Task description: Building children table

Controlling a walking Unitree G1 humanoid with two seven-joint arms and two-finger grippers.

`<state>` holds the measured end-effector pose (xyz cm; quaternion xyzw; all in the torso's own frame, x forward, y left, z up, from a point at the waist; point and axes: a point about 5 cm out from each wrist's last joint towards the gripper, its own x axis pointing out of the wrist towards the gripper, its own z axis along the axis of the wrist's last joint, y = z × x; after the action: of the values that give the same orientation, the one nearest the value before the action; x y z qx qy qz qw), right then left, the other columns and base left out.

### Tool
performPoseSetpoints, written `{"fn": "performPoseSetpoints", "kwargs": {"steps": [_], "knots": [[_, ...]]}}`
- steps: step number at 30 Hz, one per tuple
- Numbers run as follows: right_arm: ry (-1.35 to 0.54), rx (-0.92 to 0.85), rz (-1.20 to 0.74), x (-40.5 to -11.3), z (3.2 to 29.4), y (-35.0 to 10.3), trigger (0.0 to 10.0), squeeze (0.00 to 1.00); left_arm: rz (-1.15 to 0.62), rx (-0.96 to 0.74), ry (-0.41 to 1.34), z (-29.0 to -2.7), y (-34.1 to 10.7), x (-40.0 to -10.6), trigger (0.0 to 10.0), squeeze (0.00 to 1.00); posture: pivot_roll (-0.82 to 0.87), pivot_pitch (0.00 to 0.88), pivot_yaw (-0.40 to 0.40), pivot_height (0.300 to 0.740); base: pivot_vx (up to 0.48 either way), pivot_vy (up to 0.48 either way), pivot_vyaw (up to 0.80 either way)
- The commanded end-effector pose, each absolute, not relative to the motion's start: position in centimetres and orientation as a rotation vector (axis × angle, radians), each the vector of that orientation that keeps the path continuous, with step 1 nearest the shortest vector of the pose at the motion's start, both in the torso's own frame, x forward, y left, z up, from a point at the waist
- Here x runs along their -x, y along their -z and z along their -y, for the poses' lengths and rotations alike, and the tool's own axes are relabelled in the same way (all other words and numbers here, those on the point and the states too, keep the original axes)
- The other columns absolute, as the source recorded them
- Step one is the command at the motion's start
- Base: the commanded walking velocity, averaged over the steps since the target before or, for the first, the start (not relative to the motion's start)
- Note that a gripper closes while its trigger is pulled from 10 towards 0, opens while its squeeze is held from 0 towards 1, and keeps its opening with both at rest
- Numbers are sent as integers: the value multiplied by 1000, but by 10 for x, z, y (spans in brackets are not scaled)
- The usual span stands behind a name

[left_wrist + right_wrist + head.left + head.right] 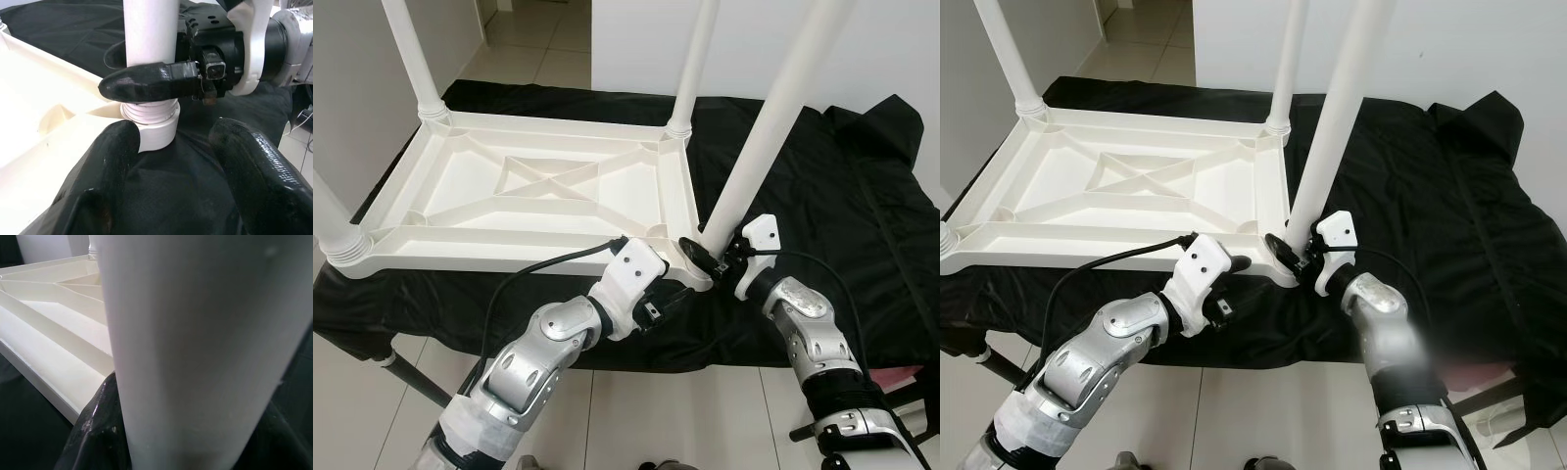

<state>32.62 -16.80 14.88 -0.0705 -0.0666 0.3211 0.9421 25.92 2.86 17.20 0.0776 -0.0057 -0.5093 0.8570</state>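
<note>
Support: a black cloth (822,186) covers the surface that carries the work; the cloth hangs over the near edge above a tiled floor (636,411).
Tabletop: one white plastic tabletop (519,196) lies upside down on the left and middle of the cloth, ribbed underside up, with a cross brace in its centre.
Legs, counted: four white legs. One stands in the near-left corner socket (331,225), one in the far-left corner (416,59), one in the far-right corner (693,69), and the fourth leg (769,117) is at the near-right corner.
Left gripper: the left gripper (677,290) sits just beside the near-right corner at the cloth's near edge, its two black fingers (112,161) spread apart and gripping nothing; the corner socket (154,132) lies ahead between them.
Right gripper: the right gripper (710,255) is clamped around the base of the fourth leg, one finger (146,83) wrapped across the front of the tube just above its thread.
Fourth leg's seat: the ribbed thread (149,111) shows above the socket collar, so the leg looks entered but not fully home; it also leans to the right.
Step in hand: fitting the last leg, by my reading.
Next move calls for: probably straightening the leg over the socket and turning it down until the thread disappears, with the tabletop corner braced against the twist.
</note>
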Motion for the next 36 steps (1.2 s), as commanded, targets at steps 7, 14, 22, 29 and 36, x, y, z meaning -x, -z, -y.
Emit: {"fn": "performPoseSetpoints", "kwargs": {"steps": [7, 14, 22, 29, 36], "knots": [[-553, 78, 103, -319, 164, -139, 10000, 0, -3, -174, 1066, -30, -168, -261, 10000, 0, -7, 70, -43, 740, 0, 0, 0], [-365, 74, 101, -319, 158, -139, 10000, 0, -1, -148, 1007, -33, -166, -266, 10000, 0, 0, 64, -36, 740, 0, 0, 0], [-107, 5, 74, -309, 146, -133, 10000, 0, -1, -157, 958, -39, -161, -272, 10000, 0, 9, 38, -63, 740, 0, 0, 0], [102, -84, 39, -300, 139, -128, 10000, 0, 13, -151, 951, -38, -163, -276, 10000, 0, 12, 28, -68, 740, 0, 0, 0], [143, -100, 53, -296, 130, -131, 10000, 0, 20, -126, 947, -39, -167, -276, 10000, 0, 11, 37, -48, 740, 0, 0, 0]]}}
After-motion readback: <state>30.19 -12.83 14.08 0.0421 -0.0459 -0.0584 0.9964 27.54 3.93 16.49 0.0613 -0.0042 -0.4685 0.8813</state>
